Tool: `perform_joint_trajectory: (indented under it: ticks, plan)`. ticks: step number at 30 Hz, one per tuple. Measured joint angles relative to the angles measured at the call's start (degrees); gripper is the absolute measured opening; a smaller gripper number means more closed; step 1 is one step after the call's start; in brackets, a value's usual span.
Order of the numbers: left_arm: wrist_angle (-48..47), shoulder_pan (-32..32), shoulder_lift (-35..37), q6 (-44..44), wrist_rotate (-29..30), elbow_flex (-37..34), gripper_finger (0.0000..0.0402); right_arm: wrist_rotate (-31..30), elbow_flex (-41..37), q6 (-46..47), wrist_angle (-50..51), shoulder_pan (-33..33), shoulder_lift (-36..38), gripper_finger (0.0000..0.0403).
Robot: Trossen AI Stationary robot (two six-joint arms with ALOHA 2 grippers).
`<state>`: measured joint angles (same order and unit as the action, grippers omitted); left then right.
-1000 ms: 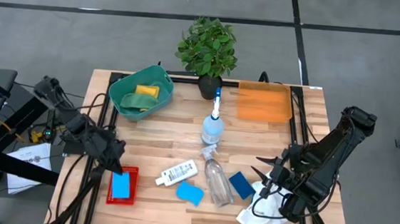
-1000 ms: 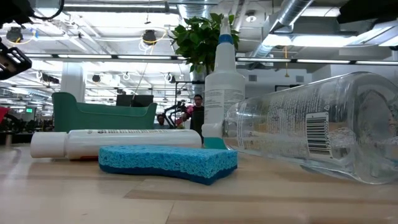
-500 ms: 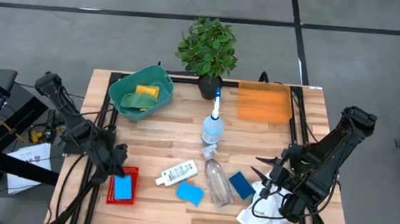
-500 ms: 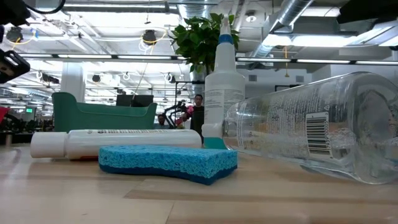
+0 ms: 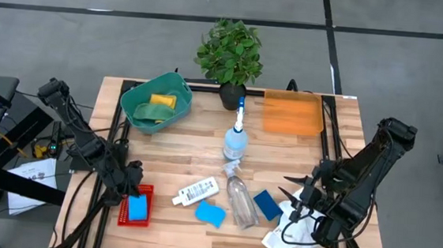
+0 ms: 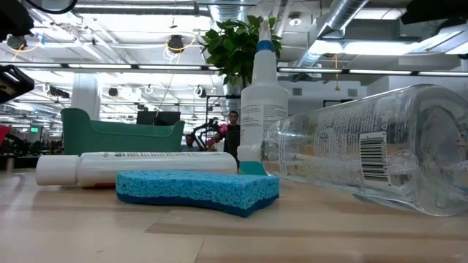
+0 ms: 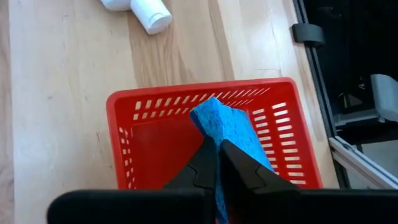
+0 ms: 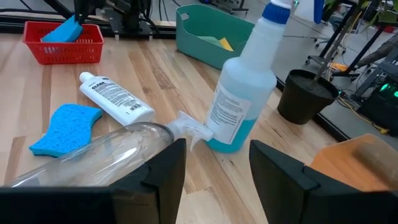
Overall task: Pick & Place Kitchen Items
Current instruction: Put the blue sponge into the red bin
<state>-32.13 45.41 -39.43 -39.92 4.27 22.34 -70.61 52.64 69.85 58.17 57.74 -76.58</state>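
Left claw (image 7: 217, 163) grips a blue sponge (image 7: 231, 134) on edge inside a red basket (image 7: 149, 118) at the near-left corner of the tabletop (image 5: 180, 144), its fingers pinched tight on the sponge, which stands tilted in the basket. Right claw (image 5: 296, 205) hangs near the tabletop's right edge with its fingers partly open and nothing between them, just above a crumpled white cloth (image 5: 284, 236).

Between the two arms, a small white bottle (image 5: 197, 191) lies on its side beside a second blue sponge (image 5: 210, 213). A clear spray bottle (image 5: 240, 198) lies flat next to them, nozzle toward the far side, and a darker blue sponge (image 5: 267, 204) sits just beside it on the right. Another spray bottle (image 5: 236, 139), holding pale blue liquid, stands upright farther back at centre.

At the far left a green bin (image 5: 132, 101) holds a yellow sponge (image 5: 162, 100) and a green sponge (image 5: 149, 113). An orange tray (image 5: 293, 114) sits at the far right, and a potted plant (image 5: 229, 55) stands between bin and tray at the far edge.
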Motion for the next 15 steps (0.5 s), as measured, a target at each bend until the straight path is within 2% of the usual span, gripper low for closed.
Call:
perform_joint_trajectory:
  ticks: [9,15]
  plan:
    - [-1.8,0.0,-1.4,0.0,0.0,0.0,0.0012,-0.2,0.0,-1.3,-0.4,0.0,0.0,0.0171]
    - [-2.1,0.0,-2.3,-1.4,1.3,0.0,0.0053,-0.2,0.0,-1.3,-0.4,0.0,0.0,0.0171]
